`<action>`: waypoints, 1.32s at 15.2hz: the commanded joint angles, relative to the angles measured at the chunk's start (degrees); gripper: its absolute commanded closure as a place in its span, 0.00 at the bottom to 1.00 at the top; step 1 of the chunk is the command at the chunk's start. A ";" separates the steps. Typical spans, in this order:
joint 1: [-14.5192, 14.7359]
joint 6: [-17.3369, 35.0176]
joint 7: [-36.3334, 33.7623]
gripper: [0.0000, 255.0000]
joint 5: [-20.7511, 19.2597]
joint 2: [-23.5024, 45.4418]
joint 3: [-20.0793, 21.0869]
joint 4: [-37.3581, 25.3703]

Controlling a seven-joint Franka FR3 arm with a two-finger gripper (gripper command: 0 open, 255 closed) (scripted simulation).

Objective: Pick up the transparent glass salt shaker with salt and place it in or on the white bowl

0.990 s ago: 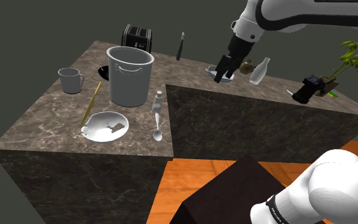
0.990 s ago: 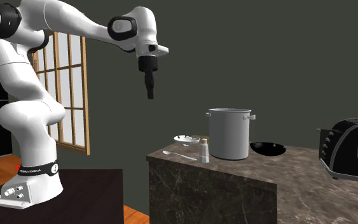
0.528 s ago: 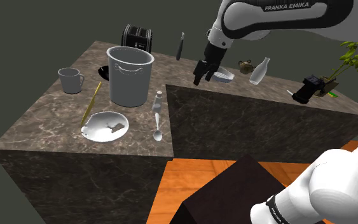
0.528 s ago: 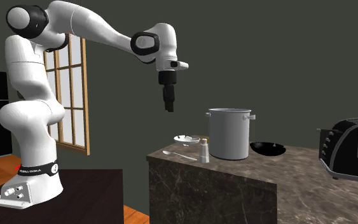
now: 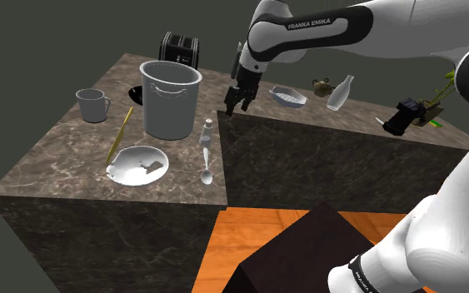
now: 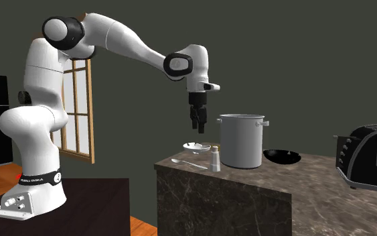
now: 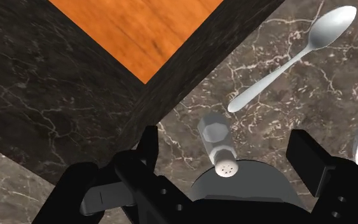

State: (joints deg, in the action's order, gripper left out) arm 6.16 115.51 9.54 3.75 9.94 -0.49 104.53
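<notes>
The hand (image 5: 236, 106) is hovering with its fingers (image 7: 147, 145) spread wide over the upright salt shaker (image 5: 207, 133), not touching it, which is standing on the counter (image 5: 74, 154) at the centre of the shoulder view, right of the white bowl (image 5: 166, 163) and above a spoon (image 5: 207, 172).

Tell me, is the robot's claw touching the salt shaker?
Apart. In the second exterior view the open claw hangs above the salt shaker, with a clear gap between them.
</notes>
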 commanded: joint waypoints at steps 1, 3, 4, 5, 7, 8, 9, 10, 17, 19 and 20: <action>0.27 -0.12 0.14 0.00 0.46 4.30 0.38 -4.04; 0.49 -0.36 0.33 0.00 0.84 8.89 0.73 -8.50; 0.60 -0.60 0.41 0.00 1.01 11.23 0.91 -10.89; 0.72 -0.91 0.47 0.00 1.15 13.61 1.10 -13.40; 0.94 -1.72 0.54 0.00 1.36 18.10 1.44 -18.37; 0.97 -1.06 0.56 0.00 1.38 18.33 1.45 -17.94; 1.01 -0.41 0.57 0.00 1.40 18.56 1.46 -17.52; 1.04 0.24 0.59 0.00 1.41 18.81 1.48 -17.12; 1.20 3.13 0.65 0.00 1.49 20.06 1.55 -15.49; 1.20 3.13 0.65 0.00 1.49 20.06 1.55 -15.49; 1.20 3.13 0.65 0.00 1.49 20.06 1.55 -15.49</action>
State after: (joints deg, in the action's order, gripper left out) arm 7.35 118.63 10.18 5.24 30.00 1.06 89.04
